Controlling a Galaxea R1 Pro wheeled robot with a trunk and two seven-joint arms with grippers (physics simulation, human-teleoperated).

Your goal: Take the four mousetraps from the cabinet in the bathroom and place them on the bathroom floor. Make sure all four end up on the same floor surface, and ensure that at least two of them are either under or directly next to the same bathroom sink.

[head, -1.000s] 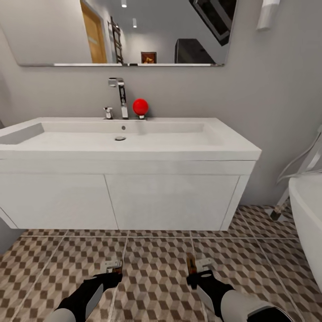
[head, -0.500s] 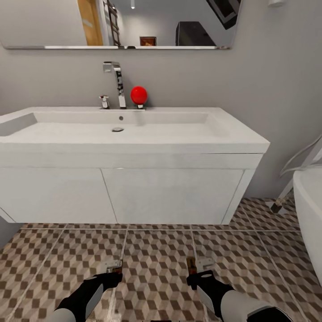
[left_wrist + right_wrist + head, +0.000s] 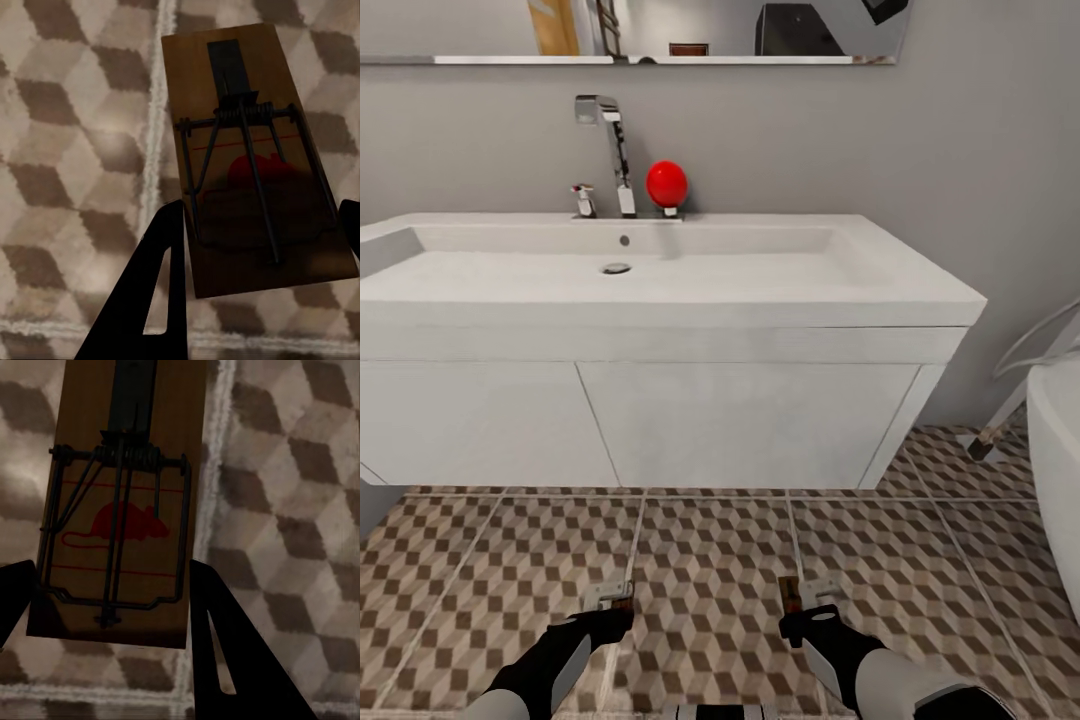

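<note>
Two traps: each flat tan wooden mousetrap with dark wire is gripped, one in left pincer (image 3: 610,600) (trap (image 3: 255,157)), one in right pincer (image 3: 802,597) (trap (image 3: 124,502)).
Place: low over cube-patterned brown tile floor (image 3: 710,560), facing glossy white sink (image 3: 660,280), probably for setting down beside it.

Home bathroom, white sink (image 3: 660,290), chrome faucet (image 3: 610,150), wall mirror (image 3: 630,30), cube-patterned bathroom floor (image 3: 710,560)

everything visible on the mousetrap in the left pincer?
The mousetrap is a flat tan wooden rectangle with a dark wire spring bar, coil and a red mouse print. It sits clamped between the left pincer fingers, held above the bathroom floor tiles, not resting on them.
</note>
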